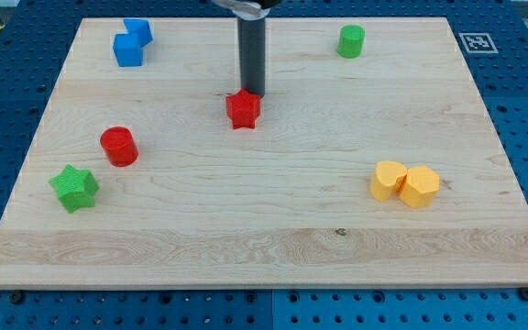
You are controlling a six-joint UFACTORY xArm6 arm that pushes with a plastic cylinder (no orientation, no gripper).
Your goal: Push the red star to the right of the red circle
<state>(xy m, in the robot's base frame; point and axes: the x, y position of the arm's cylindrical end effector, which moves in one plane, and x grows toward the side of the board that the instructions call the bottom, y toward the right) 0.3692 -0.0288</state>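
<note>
The red star [243, 109] lies near the middle of the wooden board, slightly toward the view's top. The red circle [118, 146] stands to its left and a little lower, well apart from it. My tip [251, 93] comes down from the view's top and touches the star's upper right edge.
A green star [74, 188] lies just below-left of the red circle. Two joined blue blocks [131, 43] sit at the top left. A green cylinder [351, 41] stands at the top right. Two yellow blocks [404, 183] touch each other at the right. The wooden board [273, 247] rests on a blue pegboard.
</note>
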